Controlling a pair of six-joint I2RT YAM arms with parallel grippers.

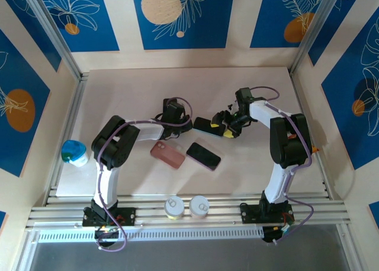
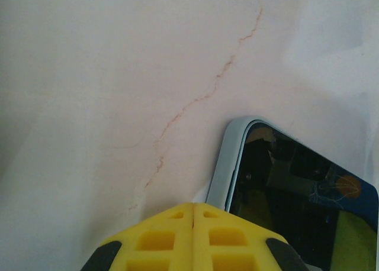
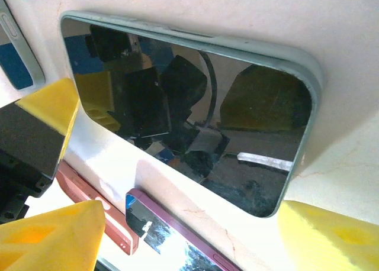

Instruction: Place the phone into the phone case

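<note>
Standing wide apart, the right fingers [image 1: 228,128] grasp nothing; their yellow tips sit low over the desk [image 1: 130,93], just short of the near long edge of the phone [image 3: 189,105]. The left fingers [image 2: 194,223] are clenched together with nothing between them, and they hover just beside one corner of the same phone, at its opposite end. Whether they touch it cannot be told.

The phone lies flat and screen-up near the middle of the desk, between the two sets of fingers. A pale blue phone case [image 3: 308,64] wraps every edge of the dark glass that shows in the wrist views.

Nearer the arm bases lie a pink case [image 1: 167,154] and a purple-edged phone [image 1: 203,156], side by side and apart from the fingers. Two round tins [image 1: 186,207] stand on the front rail, and a blue-green object [image 1: 74,152] sits at the left edge.

The desk is pale, with a thin crack [image 2: 207,93] running across it. Cream walls around it carry blue panels [image 1: 183,16] with white leaf outlines and orange and cream discs.
</note>
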